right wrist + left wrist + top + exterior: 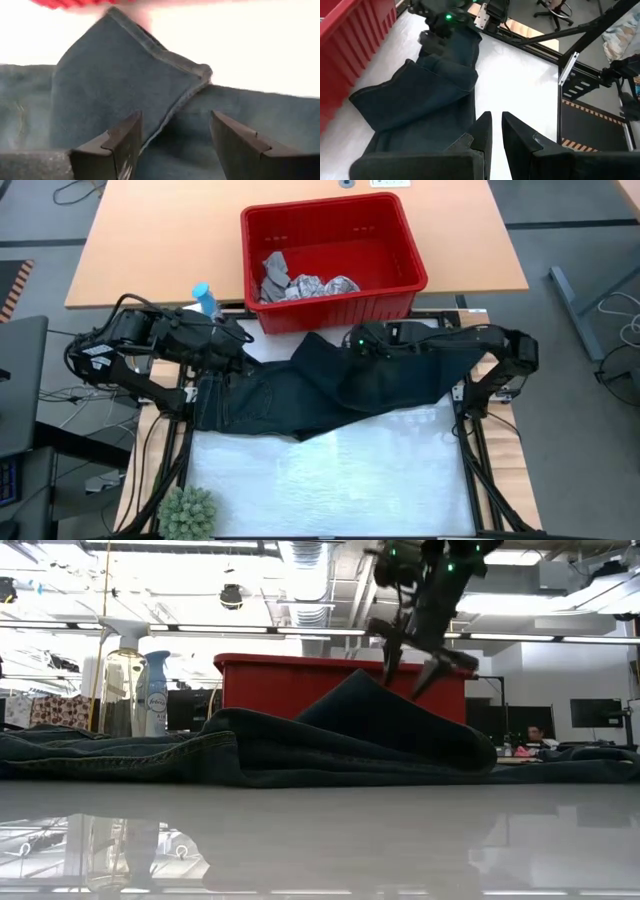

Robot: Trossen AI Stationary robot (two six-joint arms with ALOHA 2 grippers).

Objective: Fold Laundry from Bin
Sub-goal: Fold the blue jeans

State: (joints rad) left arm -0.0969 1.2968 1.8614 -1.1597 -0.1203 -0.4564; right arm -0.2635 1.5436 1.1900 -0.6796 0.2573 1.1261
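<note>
two dark trouser legs are seen folded, the denim matte and stitched; right gripper is spread wide above, left gripper nearly closed, nothing held.

bin: whole, sharp | trousers: partly hidden under arms | plant: cropped

A spray bottle and a green plant flank the table.
</note>
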